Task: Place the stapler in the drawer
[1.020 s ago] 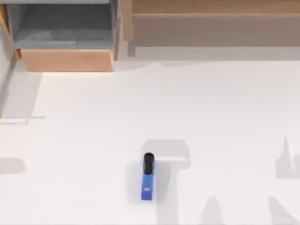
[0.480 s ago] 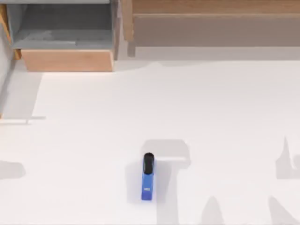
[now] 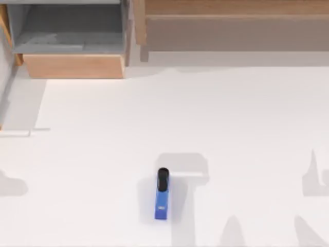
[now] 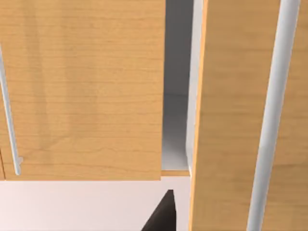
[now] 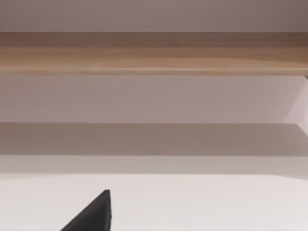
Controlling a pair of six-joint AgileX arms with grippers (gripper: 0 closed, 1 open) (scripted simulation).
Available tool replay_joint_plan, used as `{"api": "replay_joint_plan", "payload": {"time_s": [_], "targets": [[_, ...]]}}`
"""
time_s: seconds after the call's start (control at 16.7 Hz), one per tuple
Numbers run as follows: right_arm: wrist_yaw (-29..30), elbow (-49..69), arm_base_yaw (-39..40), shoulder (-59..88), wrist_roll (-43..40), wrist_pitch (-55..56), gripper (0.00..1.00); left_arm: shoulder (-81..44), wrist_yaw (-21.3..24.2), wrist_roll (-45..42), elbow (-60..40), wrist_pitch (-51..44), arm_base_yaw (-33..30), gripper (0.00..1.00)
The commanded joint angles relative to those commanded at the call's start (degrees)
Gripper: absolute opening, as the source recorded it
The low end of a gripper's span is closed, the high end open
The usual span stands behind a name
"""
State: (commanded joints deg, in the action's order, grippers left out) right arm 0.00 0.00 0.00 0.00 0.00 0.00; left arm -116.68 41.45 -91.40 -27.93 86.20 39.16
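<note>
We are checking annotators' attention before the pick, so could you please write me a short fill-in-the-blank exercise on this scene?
1. The stapler lies on the white table, its ____ rounded end pointing toward the back.
2. The drawer stands pulled open at the top view's back ____ corner.
3. The drawer's inner floor is ____ in colour.
4. Right of the drawer runs the wide brown ____.

Missing words: black; left; grey; cabinet

No lettering, number or brand can be read anywhere. The small narrow blue stapler with the black rounded end (image 3: 162, 194) carries a tiny pale mark near its blue end, too small to make out.
</note>
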Motion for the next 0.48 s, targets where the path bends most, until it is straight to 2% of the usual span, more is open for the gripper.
{"api": "replay_joint_plan", "payload": {"time_s": [0.06,0.12,0.48], "targets": [[0.0,0.0,0.0,0.0,0.0,0.0,1.00,0.0,0.0,0.0,0.0,0.0,0.0,0.98],[0.0,0.0,0.0,0.0,0.0,0.0,1.00,0.0,0.0,0.0,0.0,0.0,0.0,1.00],[0.0,0.0,0.0,0.0,0.0,0.0,1.00,0.0,0.0,0.0,0.0,0.0,0.0,1.00]]}}
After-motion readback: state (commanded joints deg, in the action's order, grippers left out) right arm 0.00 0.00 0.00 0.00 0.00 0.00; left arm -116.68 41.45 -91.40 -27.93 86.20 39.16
